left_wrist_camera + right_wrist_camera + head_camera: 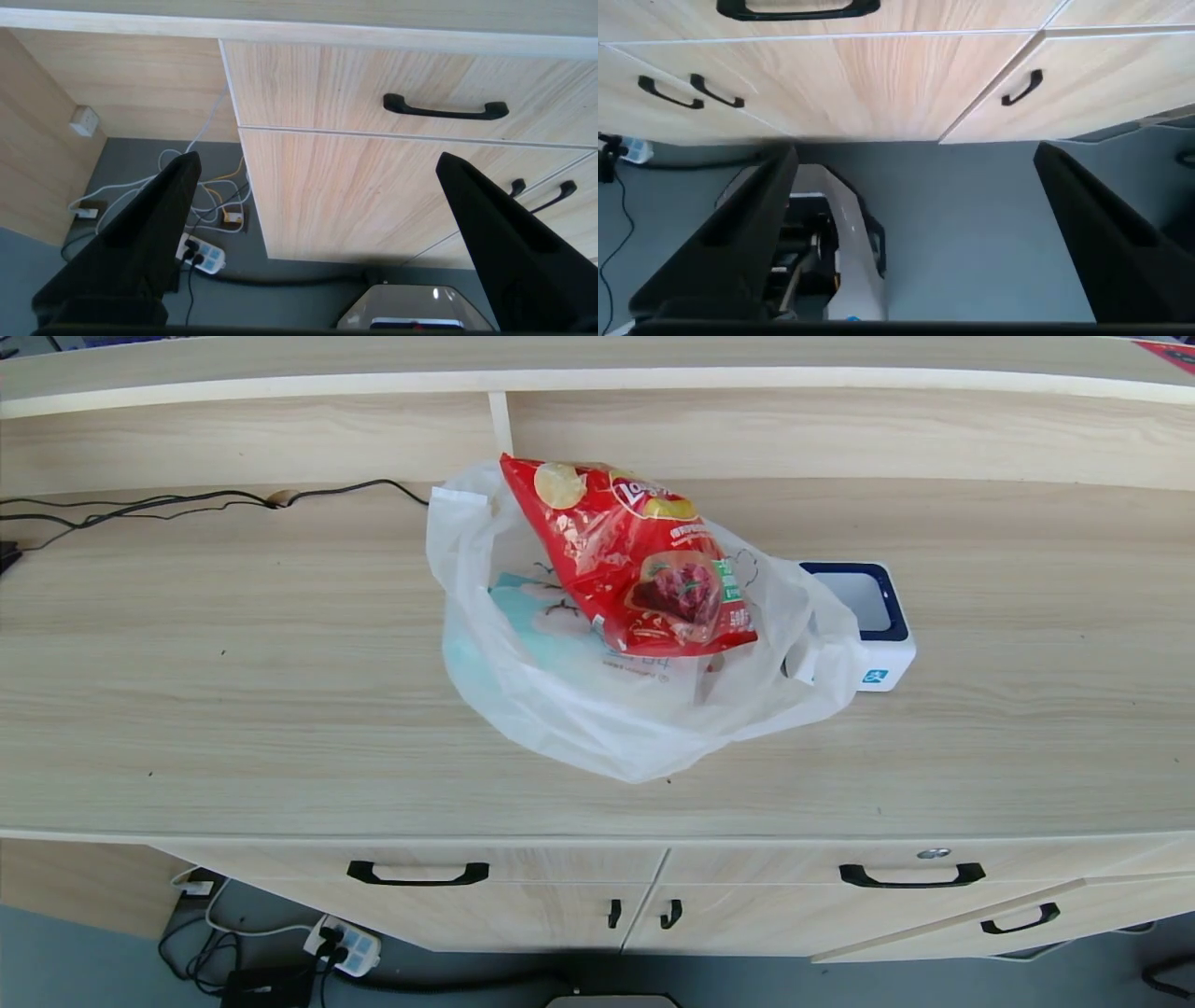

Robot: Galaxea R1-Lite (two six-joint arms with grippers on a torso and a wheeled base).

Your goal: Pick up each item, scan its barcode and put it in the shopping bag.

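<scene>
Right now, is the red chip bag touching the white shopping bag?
Touching. The head view shows the red chip bag lying across the open mouth of the white shopping bag, its lower end resting on the plastic.

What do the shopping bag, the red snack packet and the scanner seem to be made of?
Shopping bag: thin white plastic film, half see-through, crumpled. Red snack packet: glossy printed foil or plastic, glinting. Scanner: smooth hard white plastic, probably, with a dark blue rim.

Left end effector spread; right one too.
</scene>
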